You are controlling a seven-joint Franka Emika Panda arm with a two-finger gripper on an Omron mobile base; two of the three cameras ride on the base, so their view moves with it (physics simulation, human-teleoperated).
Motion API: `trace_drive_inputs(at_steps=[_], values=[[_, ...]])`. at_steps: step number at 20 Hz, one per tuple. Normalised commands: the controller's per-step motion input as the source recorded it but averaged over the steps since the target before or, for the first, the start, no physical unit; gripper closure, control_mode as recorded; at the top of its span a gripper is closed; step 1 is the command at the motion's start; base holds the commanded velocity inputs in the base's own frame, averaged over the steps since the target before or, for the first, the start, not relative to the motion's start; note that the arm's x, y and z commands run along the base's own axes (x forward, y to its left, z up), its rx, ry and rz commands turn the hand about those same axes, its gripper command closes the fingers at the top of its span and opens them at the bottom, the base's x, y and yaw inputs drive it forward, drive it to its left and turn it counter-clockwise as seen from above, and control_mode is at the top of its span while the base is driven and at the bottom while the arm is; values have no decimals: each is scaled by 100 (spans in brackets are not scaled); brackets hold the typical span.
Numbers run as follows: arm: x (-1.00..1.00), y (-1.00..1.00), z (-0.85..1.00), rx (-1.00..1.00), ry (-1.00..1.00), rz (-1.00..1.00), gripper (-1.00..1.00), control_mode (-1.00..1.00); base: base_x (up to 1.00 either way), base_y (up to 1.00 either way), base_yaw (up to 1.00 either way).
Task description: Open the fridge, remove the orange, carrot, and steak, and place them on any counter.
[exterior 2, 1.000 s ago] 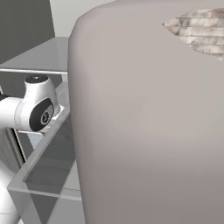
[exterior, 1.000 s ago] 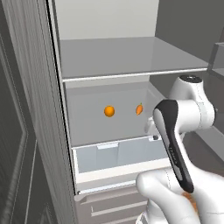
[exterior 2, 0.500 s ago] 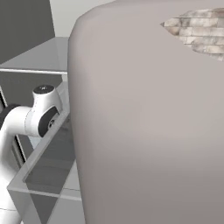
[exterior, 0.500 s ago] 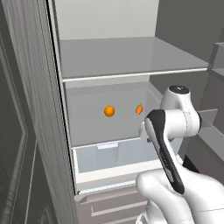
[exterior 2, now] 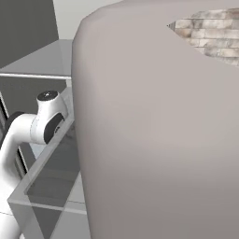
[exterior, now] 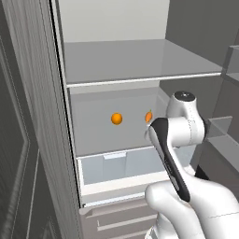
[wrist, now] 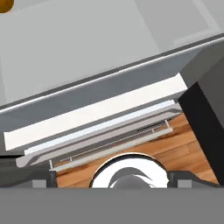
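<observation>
White fridge interior [exterior: 116, 28] stands open; my jaws are wide and empty. I should approach the round bright-orange ball [exterior: 116, 118] level, clearing the grey shelf [exterior: 140, 60].

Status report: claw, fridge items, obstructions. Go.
Claw open, holding nothing. Fridge open; orange on the shelf, second orange item beside it, just at the arm's edge. Steak unseen.

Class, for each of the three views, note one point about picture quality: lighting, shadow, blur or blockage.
Left base view: flat, even light, the orange crisp against the grey shelf, no hard shadows. Right base view: a big smooth grey mass close to the lens blocks most of the picture. Hand view: tilted, sharp, with the wood floor clear.
</observation>
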Motion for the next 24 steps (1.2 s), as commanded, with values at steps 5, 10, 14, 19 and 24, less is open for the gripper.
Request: trace_drive_inputs(at_steps=[5, 10, 14, 19, 24], values=[[46, 0, -1, 0, -3, -13, -100, -100, 0, 0, 0], [55, 0, -8, 0, 0, -3, -100, -100, 0, 0, 0], [44, 0, 0, 0, 2, -1, -100, -100, 0, 0, 0], [44, 0, -1, 0, 3, 0, -100, -100, 0, 0, 0], [44, 0, -11, 0, 0, 0, -100, -100, 0, 0, 0]])
